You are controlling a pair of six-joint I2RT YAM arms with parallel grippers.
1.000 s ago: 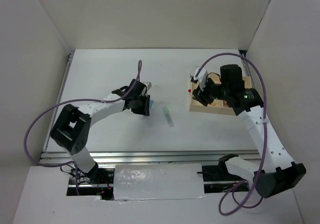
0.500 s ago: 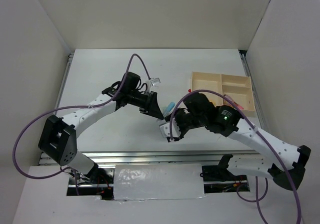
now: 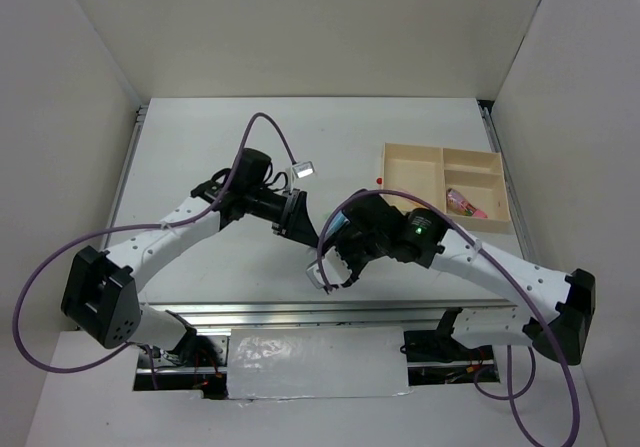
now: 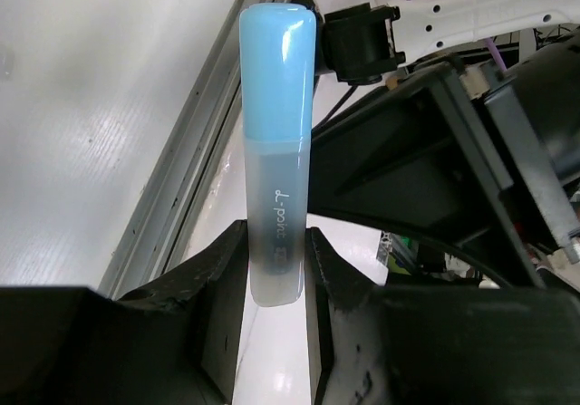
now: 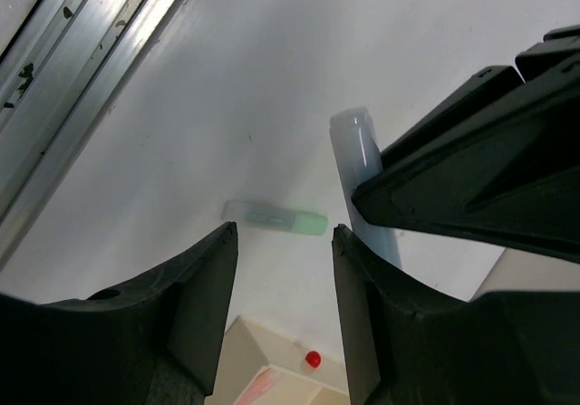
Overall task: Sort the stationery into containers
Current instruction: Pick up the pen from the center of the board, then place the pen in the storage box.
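1. While both arms reach in over the middle of the table [image 3: 200, 147], the top view shows the left gripper [image 3: 302, 219] and the right gripper [image 3: 331, 269] close together, well apart from the tray [image 3: 389, 185] at the far right. A pink-red stick [image 3: 463, 203] lies in the nearer of the tray's two right-hand compartments. What the left gripper carries is hard to read from here.

2. In the left wrist view, the left fingers are clamped on the clear lower end of the light blue stick [image 4: 276, 124]. The stick juts straight out, cap end away, lifted off the table.

3. In the right wrist view, the right fingers [image 5: 204, 305] stand moderately apart with nothing between them. The light blue stick's pale end sits just beside the right-hand finger, not inside the gap. Beyond it, the light green stick [image 5: 276, 216] lies flat on the table, and the red dot [image 5: 313, 359] and a tray corner lie farther off.

4. This looks like a hand-over of the blue stick to the arm nearer the tray, though the right arm may instead be after the green stick. For a hand-over, the right gripper must bring its gap around the free end and close before the left lets go.
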